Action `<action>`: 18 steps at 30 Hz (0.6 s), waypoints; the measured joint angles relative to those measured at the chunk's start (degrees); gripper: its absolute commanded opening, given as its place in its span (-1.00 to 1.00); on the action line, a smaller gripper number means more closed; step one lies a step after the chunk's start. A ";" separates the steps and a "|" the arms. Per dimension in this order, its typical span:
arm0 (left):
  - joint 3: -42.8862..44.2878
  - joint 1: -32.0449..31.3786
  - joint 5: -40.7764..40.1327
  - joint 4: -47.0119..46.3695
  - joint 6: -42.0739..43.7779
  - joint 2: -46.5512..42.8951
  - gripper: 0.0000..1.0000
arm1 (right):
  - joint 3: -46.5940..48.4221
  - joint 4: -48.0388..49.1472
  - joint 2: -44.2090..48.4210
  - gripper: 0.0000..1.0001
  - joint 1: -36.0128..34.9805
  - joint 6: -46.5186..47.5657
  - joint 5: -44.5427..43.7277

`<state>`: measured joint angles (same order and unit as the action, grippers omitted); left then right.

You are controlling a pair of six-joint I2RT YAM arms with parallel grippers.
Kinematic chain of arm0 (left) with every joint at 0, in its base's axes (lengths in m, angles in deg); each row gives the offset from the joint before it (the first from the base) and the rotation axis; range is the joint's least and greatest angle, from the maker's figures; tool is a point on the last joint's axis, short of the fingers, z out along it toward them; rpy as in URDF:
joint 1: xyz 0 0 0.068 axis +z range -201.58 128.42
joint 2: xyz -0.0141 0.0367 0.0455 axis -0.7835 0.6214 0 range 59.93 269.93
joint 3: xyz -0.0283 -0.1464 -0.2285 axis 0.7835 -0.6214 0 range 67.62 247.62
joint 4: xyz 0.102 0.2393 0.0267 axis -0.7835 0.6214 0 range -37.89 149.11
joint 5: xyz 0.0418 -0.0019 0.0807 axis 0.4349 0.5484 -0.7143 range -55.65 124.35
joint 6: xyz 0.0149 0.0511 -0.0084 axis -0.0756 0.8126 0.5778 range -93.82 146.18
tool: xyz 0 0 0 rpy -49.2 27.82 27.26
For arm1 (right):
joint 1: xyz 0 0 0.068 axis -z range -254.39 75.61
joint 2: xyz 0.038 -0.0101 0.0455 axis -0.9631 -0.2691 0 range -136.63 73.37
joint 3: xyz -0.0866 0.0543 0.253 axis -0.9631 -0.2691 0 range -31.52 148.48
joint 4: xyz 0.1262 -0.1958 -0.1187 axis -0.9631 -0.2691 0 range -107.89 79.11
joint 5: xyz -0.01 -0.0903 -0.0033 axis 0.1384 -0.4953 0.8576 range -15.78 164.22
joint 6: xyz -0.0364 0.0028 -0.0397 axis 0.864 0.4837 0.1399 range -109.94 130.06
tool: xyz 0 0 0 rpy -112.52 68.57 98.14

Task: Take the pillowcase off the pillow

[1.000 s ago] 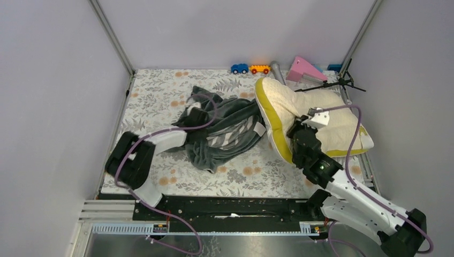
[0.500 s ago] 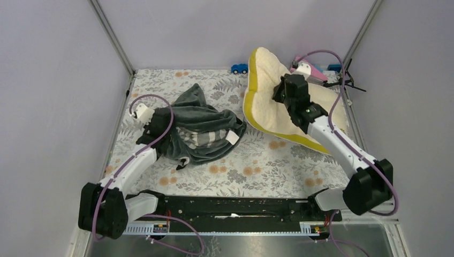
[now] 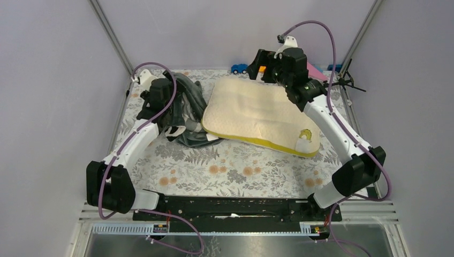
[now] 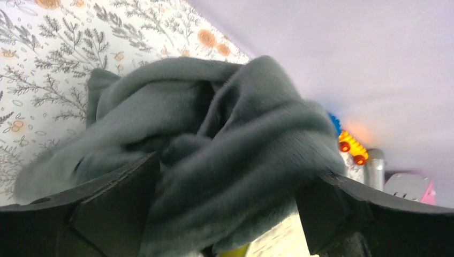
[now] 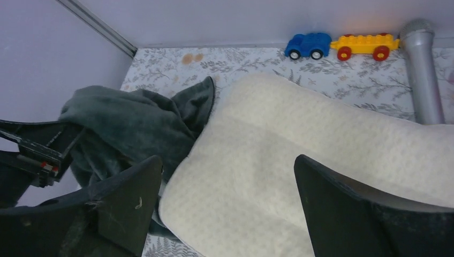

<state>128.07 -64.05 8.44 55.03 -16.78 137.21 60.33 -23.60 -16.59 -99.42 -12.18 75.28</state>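
Top external: left arm [image 3: 136, 142] extended over pillowcase [image 3: 187, 96], right arm [image 3: 334, 123] over pillow [image 3: 251, 110].

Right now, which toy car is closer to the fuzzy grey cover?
The blue car is nearer the pillowcase. The yellow car with red wheels sits beyond it, beside the silver tube.

The floral table [image 3: 235, 171] bears the pillow [image 3: 251, 110], crumpled pillowcase [image 3: 191, 101] and blue toy car [image 3: 239, 68].

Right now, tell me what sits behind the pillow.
Behind the pillow: a blue toy car, a yellow toy wagon, a grey cylinder. The right arm covers most of what lies further right.
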 measured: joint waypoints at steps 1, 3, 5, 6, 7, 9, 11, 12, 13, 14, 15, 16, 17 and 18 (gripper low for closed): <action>-0.46 0.00 0.52 -0.09 0.31 0.00 0.98 | -0.83 0.17 0.70 0.99 0.00 0.44 -0.48; -2.40 0.00 1.42 -0.90 1.16 -0.39 0.98 | -4.83 0.39 3.26 0.99 0.00 1.51 -1.51; -6.14 0.00 1.95 -2.12 2.10 -2.43 0.98 | -12.04 3.26 7.26 0.99 0.02 2.64 -3.02; -8.57 0.00 2.05 -2.78 2.56 -4.31 0.98 | -16.85 4.66 10.01 0.99 0.02 3.04 -4.26; -10.82 -0.02 2.08 -3.26 2.97 -6.45 0.98 | -21.44 5.97 12.68 0.99 0.02 3.19 -5.57; -15.34 -0.31 1.64 -4.26 4.28 -11.58 0.98 | -30.51 8.66 18.23 0.99 0.04 3.43 -8.79; -19.45 -1.81 -1.29 -6.27 6.69 -17.11 0.98 | -37.40 10.08 22.77 0.99 0.17 3.43 -11.87; -21.16 -3.43 -3.52 -7.21 7.93 -19.63 0.98 | -40.19 10.69 24.57 0.99 0.35 3.39 -13.44; -22.38 -4.72 -5.31 -7.96 8.92 -21.35 0.98 | -41.97 11.08 25.66 0.99 0.42 3.34 -14.60; -23.91 -6.29 -7.98 -9.22 10.29 -23.28 0.98 | -44.13 11.96 26.88 0.99 0.61 3.21 -16.22; -25.38 -7.61 -10.12 -10.34 11.45 -24.83 0.98 | -46.05 12.81 27.89 0.99 0.74 3.10 -17.77; -27.26 -8.74 -12.59 -11.67 12.85 -26.60 0.98 | -48.46 14.19 29.05 0.99 0.90 3.08 -19.65; -29.18 -9.46 -14.97 -12.72 14.21 -28.15 0.98 | -50.77 15.52 30.08 0.99 1.09 3.19 -21.44; -31.01 -9.86 -17.14 -13.62 15.54 -29.40 0.98 | -53.31 17.27 31.12 0.99 1.25 3.65 -23.26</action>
<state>97.05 -73.91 -8.70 41.41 -1.24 107.81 7.02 -6.34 14.54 -98.18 -8.53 52.02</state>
